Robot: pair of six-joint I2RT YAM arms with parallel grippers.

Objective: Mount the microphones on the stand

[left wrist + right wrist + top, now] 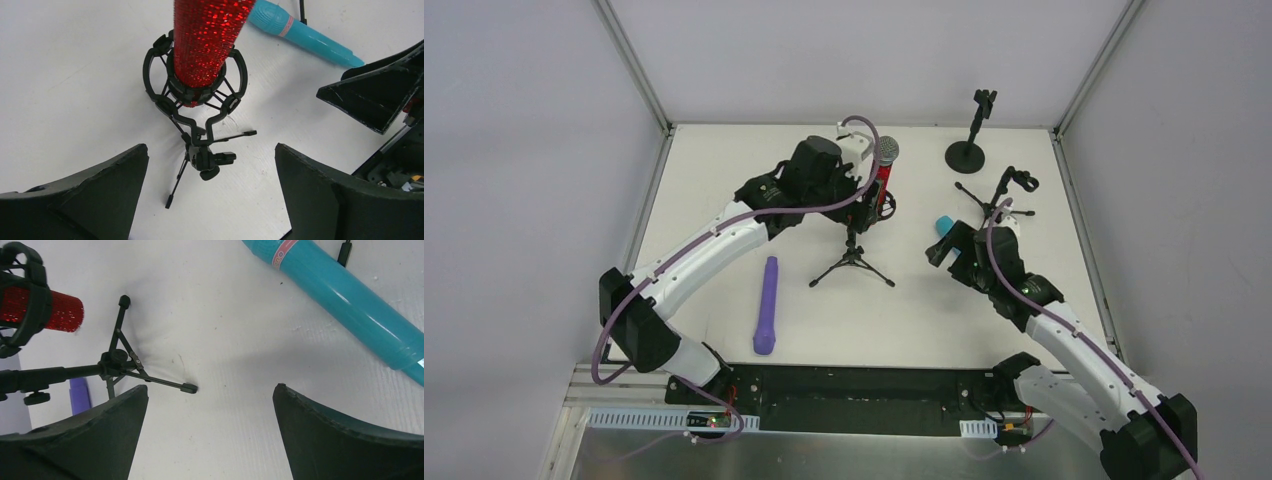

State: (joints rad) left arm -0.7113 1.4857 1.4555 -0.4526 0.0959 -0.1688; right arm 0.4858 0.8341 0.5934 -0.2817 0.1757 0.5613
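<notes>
A white counter [724, 190] inside a white-walled, metal-framed enclosure: the red microphone [207, 40] stands seated in the black shock mount [162, 97] of a small tripod stand [853, 262], just ahead of the left jaws and in line with the gap between them. Those jaws are spread wide and grip nothing; neither touches the microphone or the mount. The right jaws are equally wide and empty, hanging over bare counter, with the cyan microphone [350, 300] lying flat ahead of them and off towards the right-hand jaw, untouched. The purple microphone [768, 305] lies well apart, behind and outside the left jaws. Two unfilled stands, one on a round base [966, 150] and one on folding legs [1004, 200], wait beyond the right jaws. The red microphone looks to be next. The right jaws should shift sideways until the cyan barrel sits midway between them, come down square across it near mid-length, and close evenly so the round body cannot roll. The left jaws are best eased forward and closed on the mounted microphone, since the light tripod would tip at a nudge.
</notes>
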